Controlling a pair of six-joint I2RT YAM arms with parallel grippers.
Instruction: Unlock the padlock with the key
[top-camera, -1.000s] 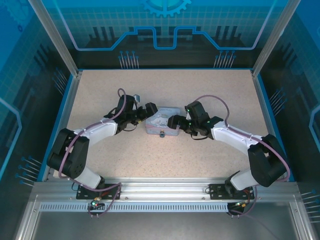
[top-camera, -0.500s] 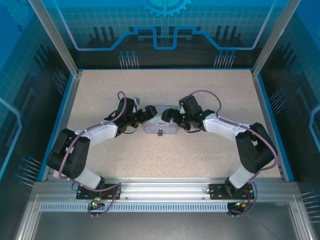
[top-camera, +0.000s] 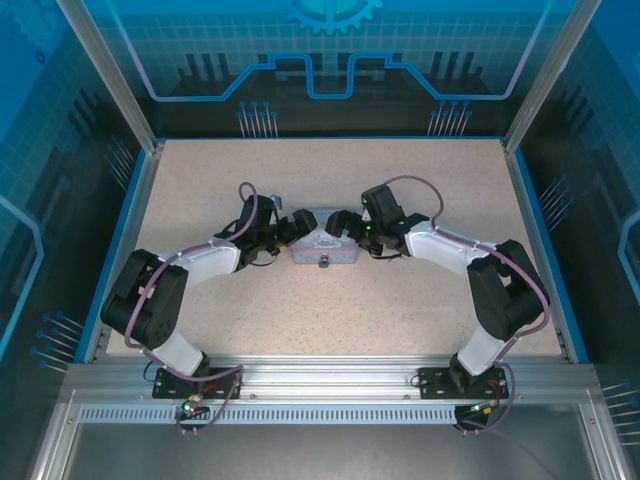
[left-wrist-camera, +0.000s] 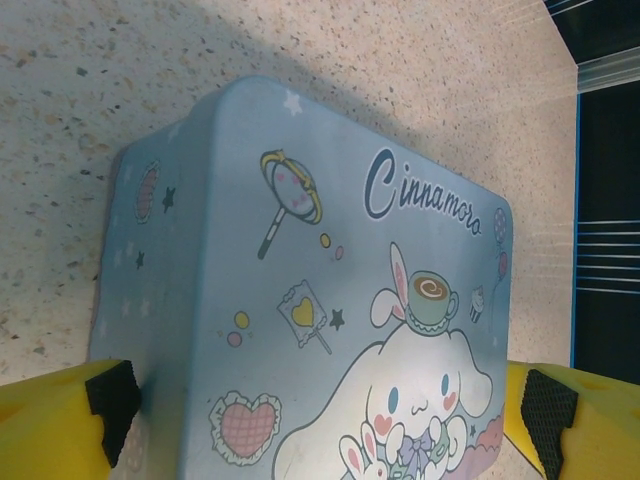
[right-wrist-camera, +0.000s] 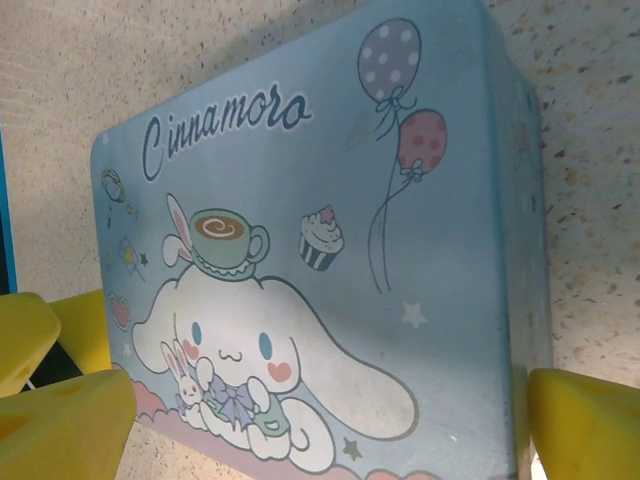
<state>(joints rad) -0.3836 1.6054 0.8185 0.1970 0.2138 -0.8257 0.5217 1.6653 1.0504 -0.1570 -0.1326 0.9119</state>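
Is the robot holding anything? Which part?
Nothing is clearly gripped. The left gripper and right gripper are open, each with the tin between its fingers; whether they touch it cannot be told.

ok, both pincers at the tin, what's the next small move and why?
Probably close the left pincer on the tin to steady it. It and the right pincer both stand open astride the tin; the padlock at its near side is untouched.

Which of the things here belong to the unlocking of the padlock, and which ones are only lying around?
For the job: padlock, small and dark, at the near wall of the cartoon tin; left tool, open; right tool, open.
Only lying about: cartoon tin, between the tools; speckled table.
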